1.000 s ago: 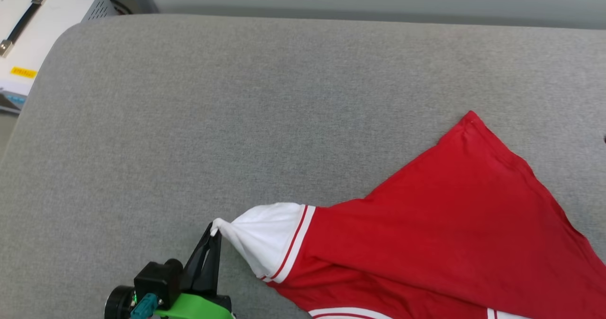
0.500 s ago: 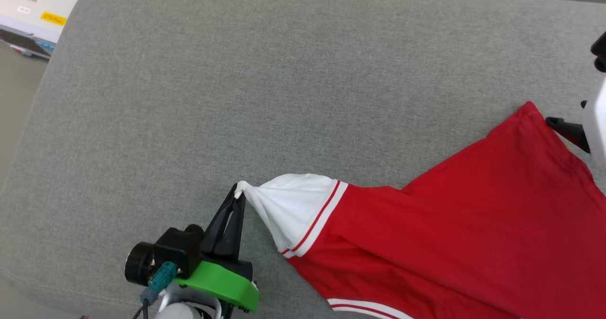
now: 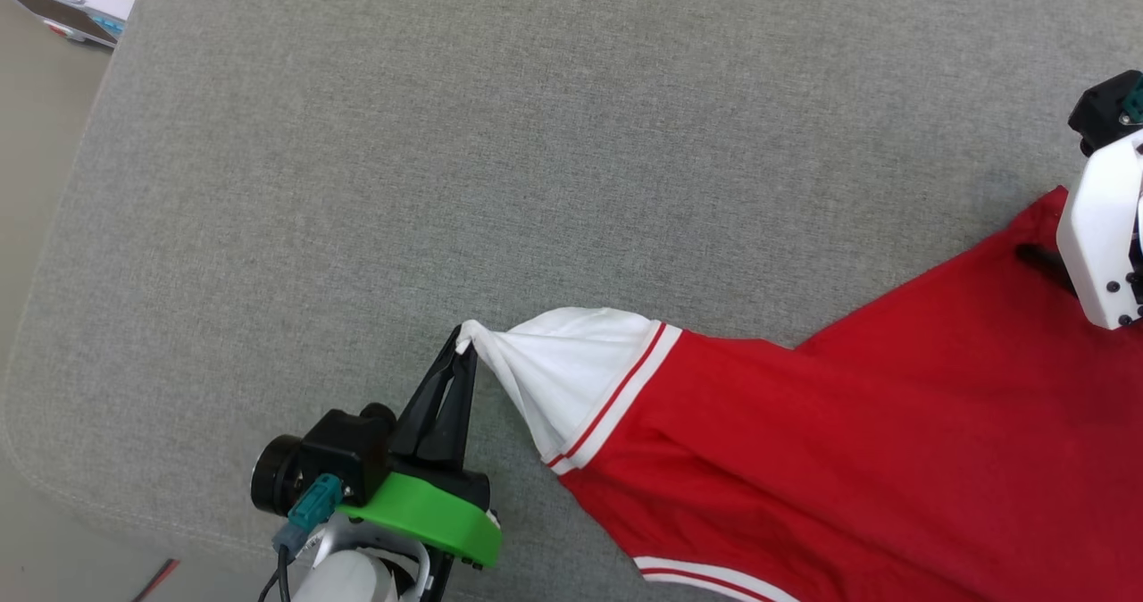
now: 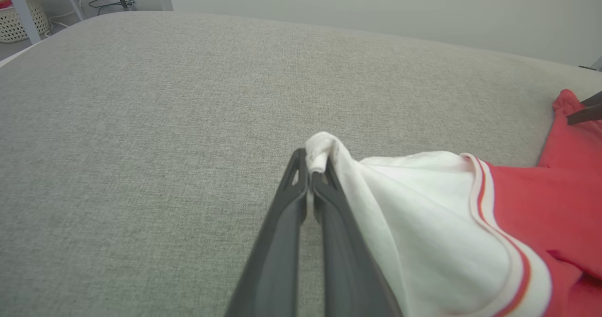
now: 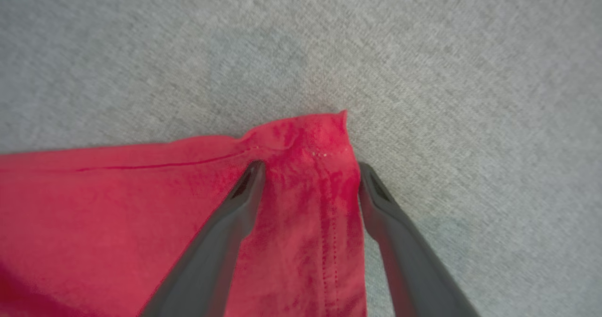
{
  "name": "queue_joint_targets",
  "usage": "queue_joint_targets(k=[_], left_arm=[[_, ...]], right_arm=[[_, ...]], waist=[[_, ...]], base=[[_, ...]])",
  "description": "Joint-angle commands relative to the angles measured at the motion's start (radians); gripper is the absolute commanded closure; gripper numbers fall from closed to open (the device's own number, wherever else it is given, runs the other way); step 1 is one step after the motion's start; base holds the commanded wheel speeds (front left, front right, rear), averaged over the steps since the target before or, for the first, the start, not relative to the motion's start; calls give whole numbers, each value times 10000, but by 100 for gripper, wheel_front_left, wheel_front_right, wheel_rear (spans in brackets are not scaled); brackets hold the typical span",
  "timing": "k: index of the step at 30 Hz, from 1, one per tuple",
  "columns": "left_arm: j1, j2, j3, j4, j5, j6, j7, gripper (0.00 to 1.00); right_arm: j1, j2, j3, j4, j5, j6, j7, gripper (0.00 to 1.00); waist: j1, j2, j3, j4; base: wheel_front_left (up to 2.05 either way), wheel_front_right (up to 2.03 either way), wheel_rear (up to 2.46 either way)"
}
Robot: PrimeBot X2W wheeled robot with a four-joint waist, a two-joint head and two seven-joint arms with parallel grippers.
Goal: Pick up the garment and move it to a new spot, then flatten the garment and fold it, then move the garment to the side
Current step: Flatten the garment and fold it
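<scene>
Obs.: red jersey T-shirt with white short sleeves and striped trim lies on the grey woven-fabric cushion, occupying the head view from 3 to 5 o'clock. It's partly spread and not yet flat. One white sleeve is drawn to a point toward 9 o'clock.

Left gripper, at about 7 o'clock, has both dark fingers pressed together on the tip of that sleeve; the left wrist view shows a small roll of white cloth pinched between them. This grip is unchanged from a second ago.

Change: the right gripper has come into the head view at 3 o'clock, where a second ago there was bare cushion and cloth. Its fingers stand wide apart, straddling the red hem corner. One finger is over the cloth and the other just off its edge, and nothing is clamped yet. (The head camera has also tilted down meanwhile, so the shirt's apparent drift up-frame is not a real move.)

Reading: this is set-up for a two-point hold at sleeve tip and hem corner, likely for lifting or stretching the shirt flat. The next move calls for closing the right fingers on the corner. The risk is catching only one layer.
</scene>
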Motion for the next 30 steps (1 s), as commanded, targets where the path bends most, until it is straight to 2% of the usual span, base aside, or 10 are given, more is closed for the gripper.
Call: queue_joint_targets(k=[1, 2, 3, 4, 7, 13, 20, 24, 30], left_arm=[[-183, -63, 116, 22, 168, -69, -65, 100], [-166, -82, 170, 50, 184, -99, -65, 100], [-153, -91, 219, 78, 197, -124, -66, 100], [-138, -97, 272, 112, 217, -164, -66, 100], [-114, -95, 417, 180, 298, -264, -66, 100], [-60, -4, 867, 67, 533, -325, -67, 100], [-591, 533, 1387, -537, 780, -437, -67, 100], [-1418, 881, 1579, -985, 882, -547, 124, 100], [-3186, 1450, 1628, -1656, 1166, -884, 859, 100]], right_arm=[[450, 225, 535, 380, 259, -7, 38, 0], [450, 214, 683, 426, 350, -7, -50, 63], [421, 218, 769, 453, 436, -7, -183, 90], [353, 223, 833, 484, 550, -7, -389, 100], [57, 239, 851, 494, 708, -7, -1237, 100], [-282, 25, 640, 251, 922, -7, -3744, 100], [-252, -313, 301, -664, 1412, -7, -5807, 100], [-225, -402, 16, -1143, 1325, -7, -6599, 100], [-465, -466, -834, -1945, 1180, -7, -7157, 100]], waist=[[0, 0, -25, -54], [0, 0, -54, -89], [0, 0, -91, -128], [0, 0, -149, -175], [0, 0, -376, -297], [0, 0, -1086, -520], [0, 0, -1926, -1043], [0, 0, -2256, -1364], [0, 0, -2428, -1749]], base=[[0, 0, 0], [0, 0, 0], [0, 0, 0], [0, 0, 0], [0, 0, 0], [0, 0, 0], [0, 0, 0], [0, 0, 0], [0, 0, 0]])
